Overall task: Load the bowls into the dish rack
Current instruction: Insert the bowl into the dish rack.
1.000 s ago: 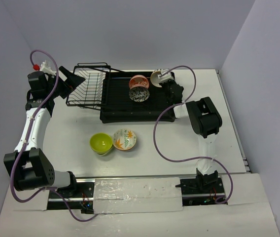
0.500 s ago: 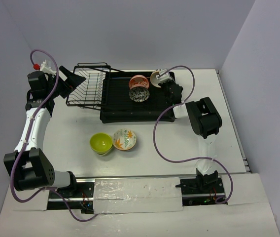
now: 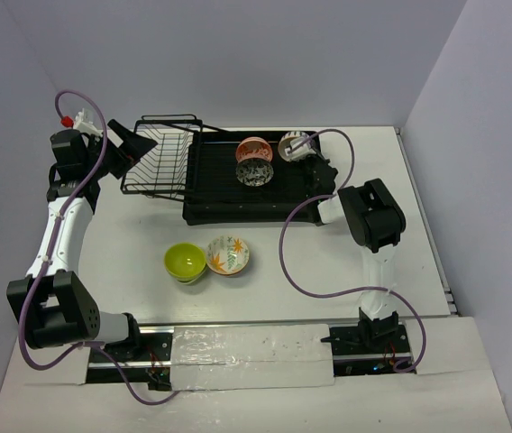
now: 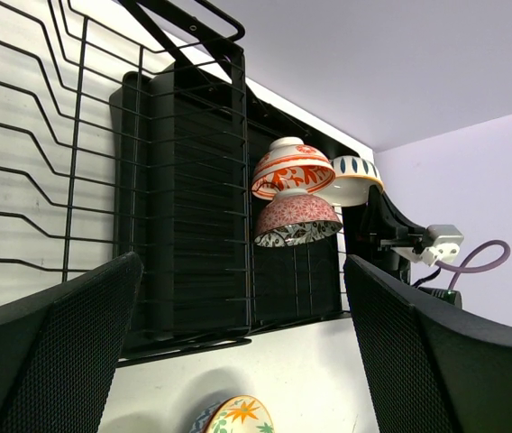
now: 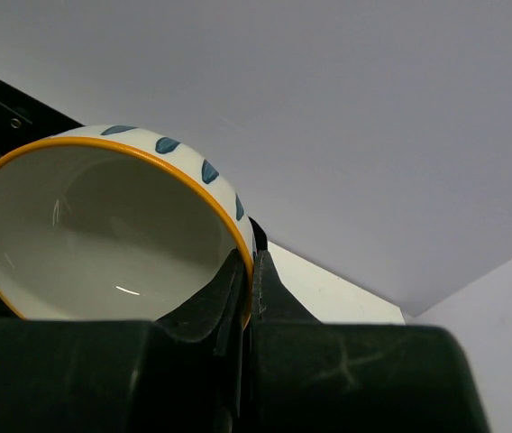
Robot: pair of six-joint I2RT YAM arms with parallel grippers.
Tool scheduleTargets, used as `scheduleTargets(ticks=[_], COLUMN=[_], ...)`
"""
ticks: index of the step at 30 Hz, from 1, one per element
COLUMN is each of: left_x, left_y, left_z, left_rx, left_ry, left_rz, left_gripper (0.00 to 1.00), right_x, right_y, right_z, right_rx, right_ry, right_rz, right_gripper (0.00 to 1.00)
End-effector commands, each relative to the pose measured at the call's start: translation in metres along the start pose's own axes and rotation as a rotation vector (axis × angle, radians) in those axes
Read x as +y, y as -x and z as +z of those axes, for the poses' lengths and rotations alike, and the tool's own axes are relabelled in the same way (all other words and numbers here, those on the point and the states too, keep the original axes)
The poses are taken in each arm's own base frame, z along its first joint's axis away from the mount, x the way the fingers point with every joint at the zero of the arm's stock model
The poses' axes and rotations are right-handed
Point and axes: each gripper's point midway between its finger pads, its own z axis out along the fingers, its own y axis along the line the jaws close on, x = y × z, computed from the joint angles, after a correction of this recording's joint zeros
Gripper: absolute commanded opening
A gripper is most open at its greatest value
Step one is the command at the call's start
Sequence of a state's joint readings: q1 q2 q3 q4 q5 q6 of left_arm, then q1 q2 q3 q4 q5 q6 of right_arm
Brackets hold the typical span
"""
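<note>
Bowls are waiting on the table: lime green bowl just beside leaf-patterned bowl. Beyond, the right pincer, clenched on a cream bowl, is lowering it into the dish rack beside two racked bowls, nearing release. The left pincer is hanging released.

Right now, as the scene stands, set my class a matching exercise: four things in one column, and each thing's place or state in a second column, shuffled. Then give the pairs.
Things
1. green bowl
2. orange-striped bowl
3. cream bowl with an orange rim
4. left gripper

Places or states
A. pinched at its rim by the right gripper
B. open, holding nothing, by the wire basket
C. on the table, beside the leaf-patterned bowl
D. resting in the black rack

Pairs: 1-C, 2-D, 3-A, 4-B
</note>
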State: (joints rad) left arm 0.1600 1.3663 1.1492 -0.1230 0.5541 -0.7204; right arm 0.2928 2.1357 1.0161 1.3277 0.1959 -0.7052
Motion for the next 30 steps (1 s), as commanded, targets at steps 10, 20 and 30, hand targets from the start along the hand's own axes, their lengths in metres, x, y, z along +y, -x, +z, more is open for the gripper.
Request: scheduleTargets(ticks=[10, 20, 30], left_x=[-0.012, -0.012, -0.015], left_y=[0.005, 0.005, 0.008], left_z=[-0.001, 0.000, -0.006], left_rx=[-0.018, -0.020, -0.045], left_ry=[-0.047, -0.047, -0.048], left_rz=[0.020, 0.018, 0.034], left_gripper=[0.99, 0.99, 0.99], right_x=[-0.014, -0.023, -0.025], right_y=[-0.005, 0.000, 0.018], right_z=[-0.005, -0.006, -0.009], right_rx=[0.008, -0.012, -0.026], right_ry=[-0.038, -0.082, -0.008], right_rz=[0.050, 0.096, 0.201], right_gripper=[0.27, 0.48, 0.56])
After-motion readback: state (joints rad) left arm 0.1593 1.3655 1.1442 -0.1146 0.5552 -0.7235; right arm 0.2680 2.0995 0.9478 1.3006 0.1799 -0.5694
